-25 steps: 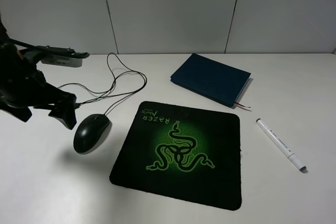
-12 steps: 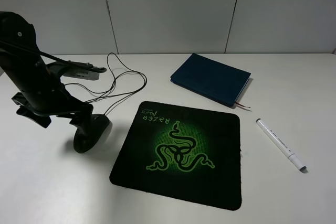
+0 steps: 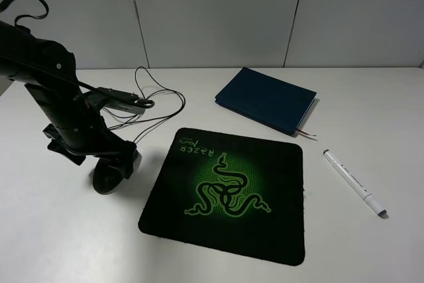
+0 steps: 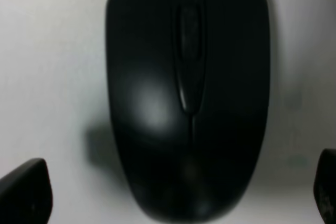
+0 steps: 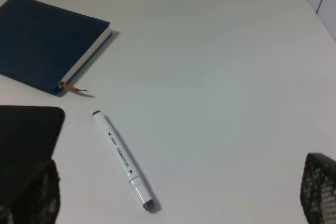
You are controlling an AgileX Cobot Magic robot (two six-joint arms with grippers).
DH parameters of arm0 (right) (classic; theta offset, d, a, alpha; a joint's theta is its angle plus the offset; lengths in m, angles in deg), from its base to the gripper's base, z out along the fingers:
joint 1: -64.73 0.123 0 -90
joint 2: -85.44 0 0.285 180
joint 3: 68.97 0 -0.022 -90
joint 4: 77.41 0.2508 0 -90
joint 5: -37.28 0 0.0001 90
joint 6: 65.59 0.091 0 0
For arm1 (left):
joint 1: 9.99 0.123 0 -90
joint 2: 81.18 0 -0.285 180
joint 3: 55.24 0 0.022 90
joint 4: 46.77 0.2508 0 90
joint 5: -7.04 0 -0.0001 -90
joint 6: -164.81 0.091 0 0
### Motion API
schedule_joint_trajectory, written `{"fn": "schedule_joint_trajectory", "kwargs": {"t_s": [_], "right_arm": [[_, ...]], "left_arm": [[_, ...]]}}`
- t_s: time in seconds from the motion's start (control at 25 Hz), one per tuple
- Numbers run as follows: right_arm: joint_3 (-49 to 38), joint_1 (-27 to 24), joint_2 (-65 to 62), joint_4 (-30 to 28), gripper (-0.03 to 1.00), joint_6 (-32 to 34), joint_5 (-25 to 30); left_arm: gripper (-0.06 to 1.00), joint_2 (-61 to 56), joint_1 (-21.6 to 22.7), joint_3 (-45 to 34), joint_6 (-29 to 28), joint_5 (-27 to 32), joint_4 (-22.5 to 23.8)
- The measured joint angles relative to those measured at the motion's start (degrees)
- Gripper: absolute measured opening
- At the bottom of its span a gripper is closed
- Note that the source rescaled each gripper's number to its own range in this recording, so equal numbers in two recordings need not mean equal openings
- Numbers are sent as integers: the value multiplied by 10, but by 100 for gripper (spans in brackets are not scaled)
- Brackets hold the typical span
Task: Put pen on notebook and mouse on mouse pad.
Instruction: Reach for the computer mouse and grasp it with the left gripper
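The glossy black mouse lies on the white table left of the mouse pad, mostly covered by my left arm. My left gripper is open and low over it. In the left wrist view the mouse fills the frame, with a fingertip on either side of its near end, apart from it. The white pen lies right of the pad, and the blue notebook sits behind it. My right gripper hangs open and empty above the table, near the pen and notebook.
The mouse's thin black cable loops over the table behind the mouse, toward the back wall. A corner of the mouse pad shows in the right wrist view. Bare white table lies right of the notebook.
My left arm has swung right and down from the table's left edge. Its open gripper now sits over the mouse. Mouse, pen, notebook and pad have not moved.
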Motion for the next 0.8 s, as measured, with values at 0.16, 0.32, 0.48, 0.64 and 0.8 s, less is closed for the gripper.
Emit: {"fn": "schedule_joint_trajectory", "kwargs": {"t_s": [0.16, 0.32, 0.48, 0.64, 0.8], "right_arm": [[0, 0, 0, 0, 100, 0, 0], [0, 0, 0, 0, 100, 0, 0], [0, 0, 0, 0, 100, 0, 0], [0, 0, 0, 0, 100, 0, 0], [0, 0, 0, 0, 100, 0, 0]], "left_arm": [[100, 24, -10, 0, 0, -24, 4], [100, 38, -13, 0, 0, -46, 5], [100, 45, -13, 0, 0, -69, 6], [100, 45, -13, 0, 1, -91, 10], [97, 45, -13, 0, 1, -99, 23]]}}
